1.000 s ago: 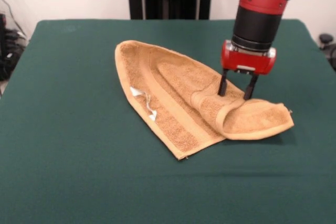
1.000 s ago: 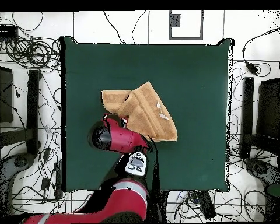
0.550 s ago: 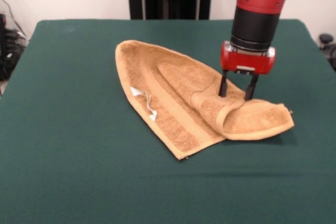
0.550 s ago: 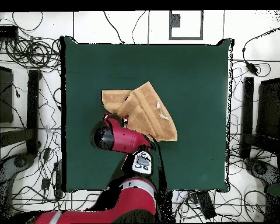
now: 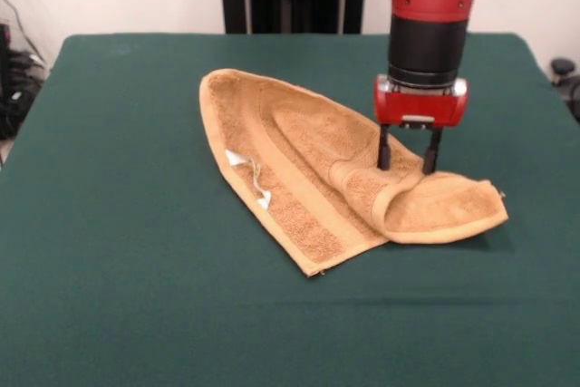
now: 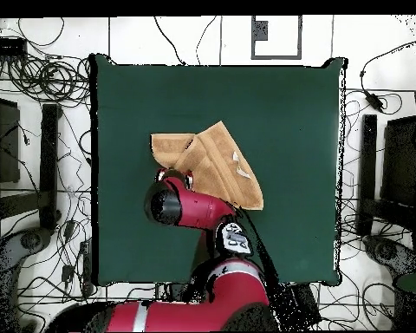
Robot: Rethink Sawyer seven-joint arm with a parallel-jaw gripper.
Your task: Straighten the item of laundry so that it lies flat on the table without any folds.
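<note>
Shifted slightly leftward since before, the end effector stands with prongs apart over the folded towel on the table in front; overhead, the towel lies about at the centre.

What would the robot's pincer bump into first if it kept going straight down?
Most likely the folded tan terry towel: the open pincer points down right over its rolled-up fold. The dark green felt table lies beneath that. Depth is hard to judge.
</note>
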